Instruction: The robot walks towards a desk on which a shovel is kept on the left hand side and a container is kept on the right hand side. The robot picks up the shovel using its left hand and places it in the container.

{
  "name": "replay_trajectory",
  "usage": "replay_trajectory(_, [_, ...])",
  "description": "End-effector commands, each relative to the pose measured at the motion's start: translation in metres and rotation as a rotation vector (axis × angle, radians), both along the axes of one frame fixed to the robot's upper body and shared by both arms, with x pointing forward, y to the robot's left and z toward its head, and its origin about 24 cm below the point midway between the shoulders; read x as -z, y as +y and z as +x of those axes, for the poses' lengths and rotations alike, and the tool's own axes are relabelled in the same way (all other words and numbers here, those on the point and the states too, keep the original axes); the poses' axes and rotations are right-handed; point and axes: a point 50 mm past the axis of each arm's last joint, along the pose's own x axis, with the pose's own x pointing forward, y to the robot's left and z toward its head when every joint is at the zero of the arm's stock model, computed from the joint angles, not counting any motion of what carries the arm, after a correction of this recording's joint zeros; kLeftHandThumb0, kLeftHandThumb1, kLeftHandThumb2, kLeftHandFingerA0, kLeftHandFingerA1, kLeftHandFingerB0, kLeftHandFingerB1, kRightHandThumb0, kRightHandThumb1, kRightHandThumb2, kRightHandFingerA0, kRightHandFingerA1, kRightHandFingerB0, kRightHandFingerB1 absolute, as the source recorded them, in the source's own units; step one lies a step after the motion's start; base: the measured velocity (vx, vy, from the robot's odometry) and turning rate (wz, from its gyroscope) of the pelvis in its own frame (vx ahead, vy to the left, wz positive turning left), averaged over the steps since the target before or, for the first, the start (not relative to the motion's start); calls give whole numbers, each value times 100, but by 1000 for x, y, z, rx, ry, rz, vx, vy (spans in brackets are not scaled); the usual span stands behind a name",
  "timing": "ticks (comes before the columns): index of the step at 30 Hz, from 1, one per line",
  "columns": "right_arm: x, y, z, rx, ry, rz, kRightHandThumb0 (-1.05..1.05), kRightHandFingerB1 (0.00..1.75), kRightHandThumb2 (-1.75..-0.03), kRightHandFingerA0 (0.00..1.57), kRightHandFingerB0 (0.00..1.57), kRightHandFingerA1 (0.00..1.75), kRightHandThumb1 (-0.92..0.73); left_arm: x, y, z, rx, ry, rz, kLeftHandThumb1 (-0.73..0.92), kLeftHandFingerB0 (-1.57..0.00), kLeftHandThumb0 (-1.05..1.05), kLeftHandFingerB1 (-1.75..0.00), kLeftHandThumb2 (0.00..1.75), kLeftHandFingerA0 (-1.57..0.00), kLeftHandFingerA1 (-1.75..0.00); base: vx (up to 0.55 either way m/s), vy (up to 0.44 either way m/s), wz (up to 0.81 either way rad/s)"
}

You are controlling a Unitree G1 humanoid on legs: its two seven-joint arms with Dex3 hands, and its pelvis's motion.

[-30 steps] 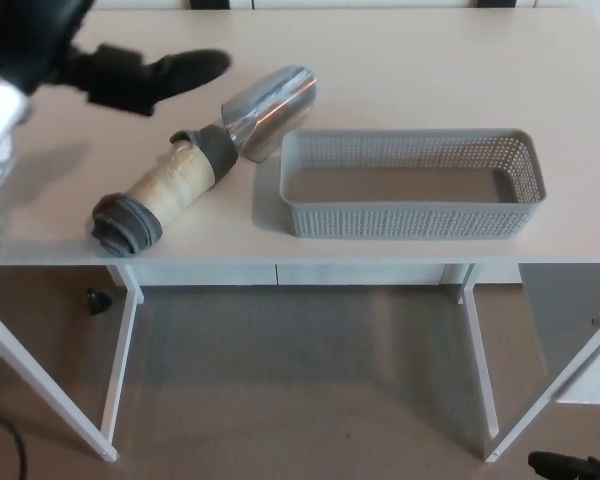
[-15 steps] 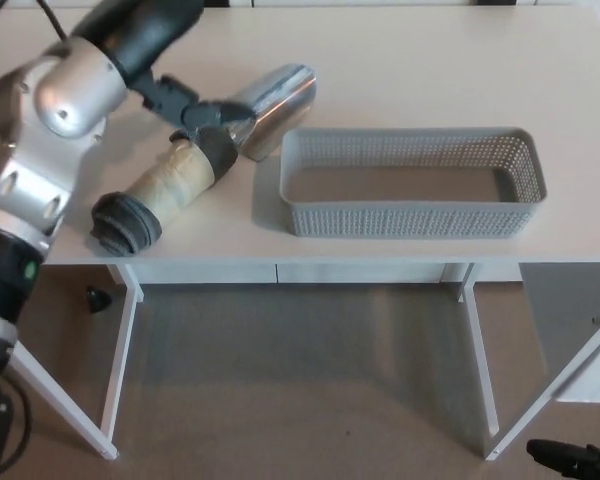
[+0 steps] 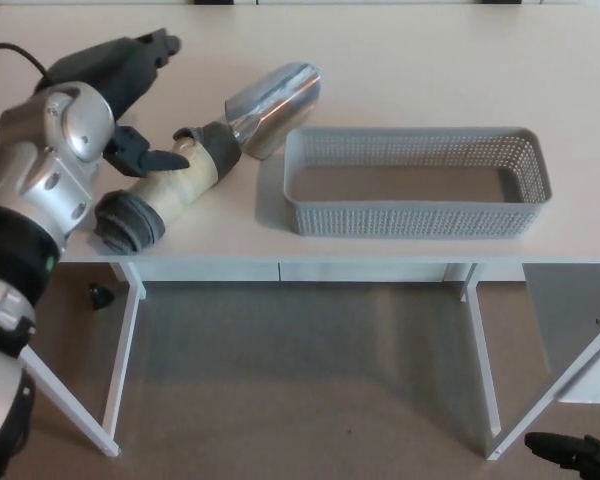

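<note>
Left hand [image 3: 130, 105] open, above shovel [image 3: 205, 155]

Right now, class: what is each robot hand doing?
Left hand: open, fingers apart over the shovel handle, holding nothing.
Right hand: still, partly in view.

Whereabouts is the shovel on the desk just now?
In the head view the shovel lies on the desk's left part, its metal scoop pointing toward the grey basket, the robot's left hand at its handle.

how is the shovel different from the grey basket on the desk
The shovel has a shiny metal scoop and a beige wrapped handle; the basket is matte grey perforated plastic. The shovel lies diagonally, the basket square to the desk edge. The left hand is at the shovel's handle; nothing touches the basket. Both rest on the desk.
</note>
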Motion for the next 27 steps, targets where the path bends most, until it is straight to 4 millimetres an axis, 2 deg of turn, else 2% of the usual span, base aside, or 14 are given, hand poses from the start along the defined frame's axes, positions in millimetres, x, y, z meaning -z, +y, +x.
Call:
replay_trajectory(1, [-3, -5, 0, -7, 3, -58, -44, 47, -54, 76, 61, 59, -48, 2, 1, 1, -83, -23, 61, 35, -2, -53, -21, 73, -2, -22, 0, 0, 0])
replay_trajectory(4, [-5, -5, 2, -5, -6, -55, -43, 48, -54, 77, 62, 60, -48, 9, -7, 1, -74, -13, 51, 35, -3, -53, -21, 74, -2, -25, 0, 0, 0])
replay_trajectory(5, [-5, -4, 2, 0, -5, -50, -42, 49, -54, 76, 62, 60, -48, 14, -11, 0, -74, 3, 56, 43, 0, -58, -25, 54, -2, -27, 0, 0, 0])
replay_trajectory(6, [-6, -4, 3, -1, -11, -49, -42, 49, -54, 76, 63, 61, -48, 15, -12, 0, -74, 6, 57, 37, -2, -60, -21, 59, -3, -24, 0, 0, 0])
replay_trajectory(7, [-7, -3, 4, -3, -22, -51, -40, 50, -53, 79, 64, 62, -48, 17, -15, 0, -67, 9, 57, 43, 0, -59, -24, 54, -3, -28, 0, 0, 0])
replay_trajectory(8, [-7, -3, 4, -3, -24, -50, -41, 49, -53, 77, 64, 62, -48, 21, -17, -1, -63, 14, 58, 34, 0, -54, -22, 76, 0, -28, 0, 0, 0])
replay_trajectory(10, [-7, -3, -1, -11, -17, -63, -40, 50, -53, 79, 65, 61, -48, 37, -22, -5, -59, 47, 49, 36, -1, -57, -20, 76, -1, -27, 0, 0, 0])
replay_trajectory(13, [-7, -4, 1, -9, -24, -61, -42, 50, -54, 78, 64, 61, -48, 44, -27, -6, -50, 57, 51, 37, -1, -59, -19, 77, -1, -28, 0, 0, 0])
replay_trajectory(18, [-10, -3, 8, -4, -29, -68, -44, 49, -54, 78, 64, 61, -47, 55, -29, -9, -52, 75, 40, 38, -1, -61, -18, 78, -3, -40, 0, 0, 0])
replay_trajectory(19, [-11, -3, 9, -6, -33, -71, -44, 49, -54, 79, 64, 61, -47, 58, -29, -10, -55, 87, 40, 37, -1, -67, -15, 66, -7, -38, 0, 0, 0])
replay_trajectory(21, [-10, -2, 7, -19, -37, -90, -44, 49, -54, 77, 63, 60, -47, 67, -26, -13, -69, 117, 26, 37, -1, -58, -18, 77, -2, -42, 0, 0, 0])
replay_trajectory(24, [-11, -1, 10, -29, -50, -83, -42, 50, -54, 78, 65, 60, -48, 72, -19, -16, -92, 144, 8, 38, -2, -60, -16, 78, -3, -39, 0, 0, 0])
replay_trajectory(26, [-12, 0, 11, -23, -44, -73, -41, 50, -53, 77, 65, 60, -47, 78, -12, -19, -113, 155, 8, 36, 0, -57, -19, 78, -3, -45, 0, 0, 0])
replay_trajectory(27, [-13, 0, 13, -28, -51, -80, -44, 49, -54, 76, 64, 60, -49, 79, -7, -20, -128, 153, 13, 44, 0, -61, -22, 54, -14, -33, 0, 0, 0])
